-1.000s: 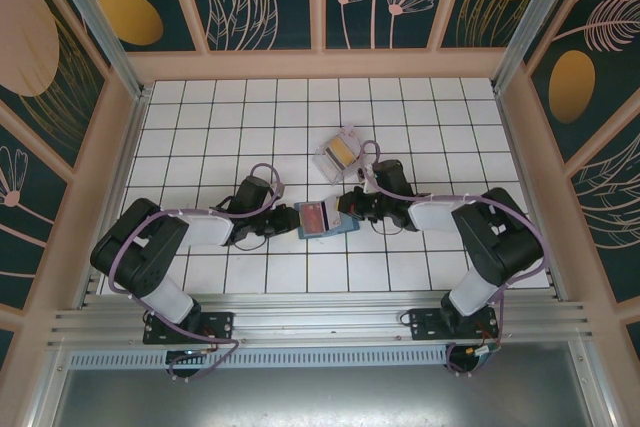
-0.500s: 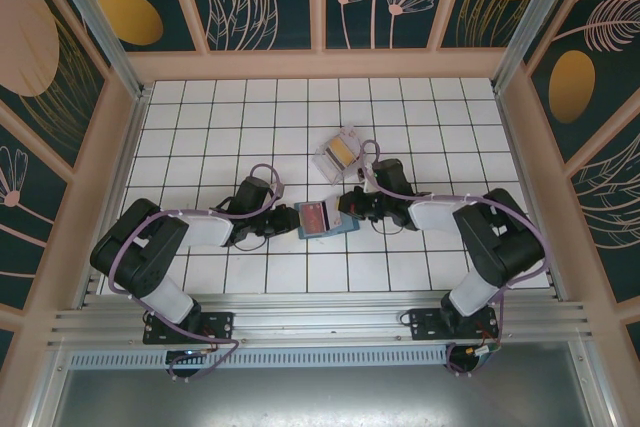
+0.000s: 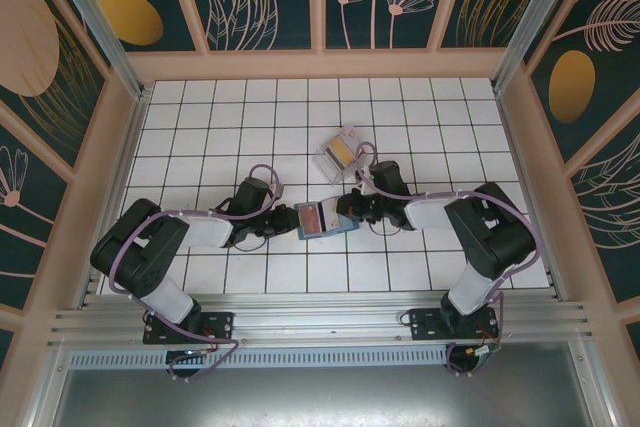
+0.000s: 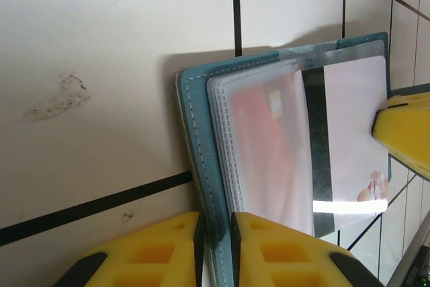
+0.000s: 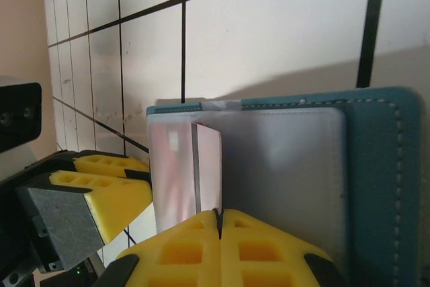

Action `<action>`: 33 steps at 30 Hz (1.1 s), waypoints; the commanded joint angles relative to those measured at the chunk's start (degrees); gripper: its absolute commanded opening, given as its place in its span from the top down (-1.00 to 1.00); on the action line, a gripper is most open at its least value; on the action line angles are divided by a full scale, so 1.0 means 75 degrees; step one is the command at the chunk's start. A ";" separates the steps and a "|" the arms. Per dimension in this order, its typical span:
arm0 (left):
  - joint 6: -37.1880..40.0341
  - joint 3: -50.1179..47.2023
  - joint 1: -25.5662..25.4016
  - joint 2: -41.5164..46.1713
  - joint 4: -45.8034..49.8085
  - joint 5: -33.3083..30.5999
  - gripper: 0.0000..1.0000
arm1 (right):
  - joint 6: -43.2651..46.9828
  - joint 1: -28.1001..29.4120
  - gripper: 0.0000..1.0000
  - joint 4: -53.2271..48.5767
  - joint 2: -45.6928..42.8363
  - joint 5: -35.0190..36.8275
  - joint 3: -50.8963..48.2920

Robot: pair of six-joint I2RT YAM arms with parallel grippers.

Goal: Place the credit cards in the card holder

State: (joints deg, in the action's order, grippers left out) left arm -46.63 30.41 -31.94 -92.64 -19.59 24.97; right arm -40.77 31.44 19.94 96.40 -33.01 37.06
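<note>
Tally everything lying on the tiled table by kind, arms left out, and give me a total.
Cards: 3 (red card in a wallet sleeve, pale card with a black stripe, yellow-gold card in the holder)
Card holders: 1 (clear plastic rectangular box)
Wallets: 1 (flat teal folding wallet)
Total: 5

- Open: the white tiled table along its far rows and both outer columns.
- Blocked: the centre, where a flat teal folding wallet lies. The left gripper is clamped on its edge, and the right gripper pinches a pale striped card over it.
- A small clear plastic box sits near, just beyond the right gripper.
- Wooden walls bound three sides; an aluminium rail bounds the near edge.
</note>
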 commanded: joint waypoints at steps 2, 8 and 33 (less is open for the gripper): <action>-0.0092 -0.0129 -0.0143 -0.0292 0.0033 0.0116 0.58 | 0.0228 0.0253 1.00 -0.0170 0.0152 0.0084 0.0122; -0.0087 -0.0141 -0.0143 -0.0260 0.0043 0.0098 0.58 | 0.0454 0.0193 1.00 -0.0418 0.0034 0.0446 0.0238; -0.0040 -0.0007 -0.0150 -0.0240 0.0196 0.0068 0.58 | 0.0230 0.0563 1.00 0.0127 0.0509 0.0688 0.0468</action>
State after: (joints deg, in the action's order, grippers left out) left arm -46.81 30.41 -31.94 -92.64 -19.73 24.97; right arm -39.35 34.65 20.75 98.56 -29.41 39.24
